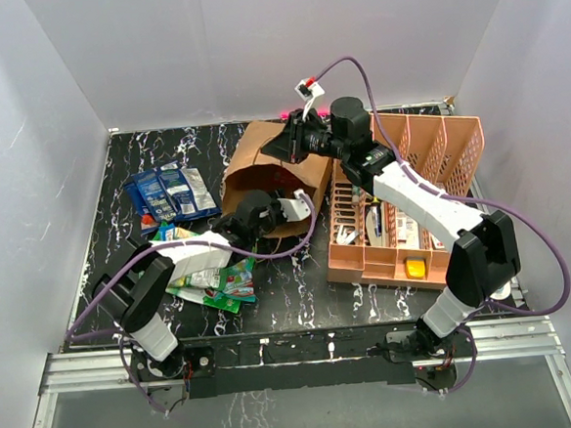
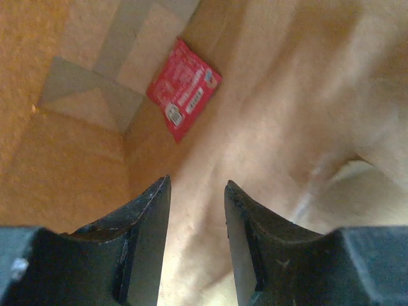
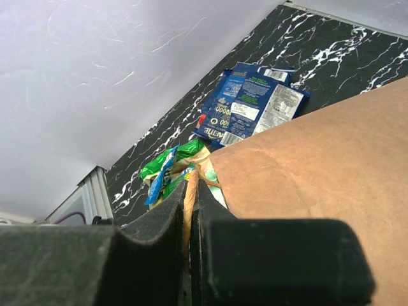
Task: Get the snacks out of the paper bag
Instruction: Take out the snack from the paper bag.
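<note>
The brown paper bag is laid on its side at centre, one red packet inside; blue packets and green packets are spread left.

Left arm stretches low and forward, left gripper with its 2 fingers parted a bit. Right arm arcs over, elbow bent — right gripper clamped tight on the handle of the paper bag.
</note>
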Robot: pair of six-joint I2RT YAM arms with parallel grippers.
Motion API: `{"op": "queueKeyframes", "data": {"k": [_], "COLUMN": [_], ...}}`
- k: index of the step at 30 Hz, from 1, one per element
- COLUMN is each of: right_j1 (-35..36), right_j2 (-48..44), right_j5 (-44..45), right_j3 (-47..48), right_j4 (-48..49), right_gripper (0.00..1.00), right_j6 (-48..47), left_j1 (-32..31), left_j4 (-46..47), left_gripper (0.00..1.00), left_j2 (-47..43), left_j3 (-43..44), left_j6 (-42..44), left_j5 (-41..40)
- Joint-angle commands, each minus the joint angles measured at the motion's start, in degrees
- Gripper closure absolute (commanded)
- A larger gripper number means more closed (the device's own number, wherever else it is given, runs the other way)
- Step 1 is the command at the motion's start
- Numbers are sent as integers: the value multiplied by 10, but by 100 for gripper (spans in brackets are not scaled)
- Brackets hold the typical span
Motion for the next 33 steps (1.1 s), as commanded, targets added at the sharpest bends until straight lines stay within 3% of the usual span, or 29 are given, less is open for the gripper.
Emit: {"op": "queueKeyframes", "data": {"k": [1, 5, 9, 12, 15, 19, 28, 33], "right_j1": [0, 0, 0, 0, 0, 0, 0, 0], "right_j2": [-29, -29, -30, -29, -28, -31, -37, -36], "right_j5": [-29, -41, -47, -50, -57, -57, -51, -50], "right_j3": [38, 50, 54, 55, 57, 58, 53, 55], "right_j4": [2, -11, -10, -5, -2, -8, -7, -7], "right_gripper": [93, 93, 93, 93, 93, 93, 93, 93], "right_j6": [7, 7, 10, 18, 24, 26, 29, 31], "left_j1": [40, 72, 73, 72, 73, 72, 67, 58], "left_j4": [-13, -79, -64, 6, 11, 26, 111, 110], "left_gripper": [60, 51, 47, 49, 51, 48, 28, 31], "left_j2": [-2, 11, 26, 44, 61, 80, 157, 195], "left_j3": [55, 87, 72, 49, 50, 77, 105, 144], "left_j6": [45, 58, 125, 134, 145, 60, -101, -211], "left_j5": [123, 233, 252, 246, 249, 236, 68, -1]}}
